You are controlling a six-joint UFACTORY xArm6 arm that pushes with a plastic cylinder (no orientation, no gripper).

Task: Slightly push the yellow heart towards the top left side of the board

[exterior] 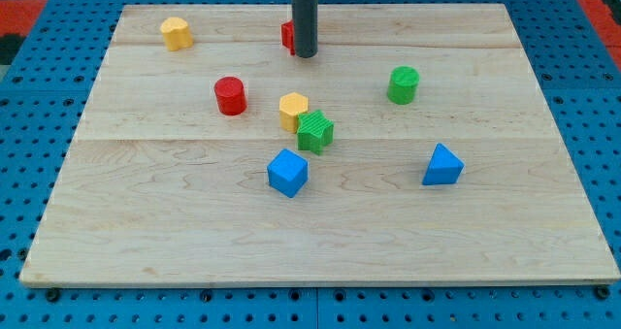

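The yellow heart (pixel 176 33) lies near the board's top left corner. My tip (pixel 306 54) rests on the board at the view's top centre, well to the right of the heart and apart from it. A red block (pixel 287 36) sits just left of the rod and is partly hidden by it; its shape cannot be made out. A second yellow block (pixel 293 109), roughly hexagonal, lies below the tip, touching a green star-like block (pixel 315 132).
A red cylinder (pixel 230 95) lies between the heart and the centre cluster. A green cylinder (pixel 403 84) is at the right. A blue cube (pixel 287 172) and a blue triangular block (pixel 442 165) lie lower down. The wooden board (pixel 146 232) sits on blue pegboard.
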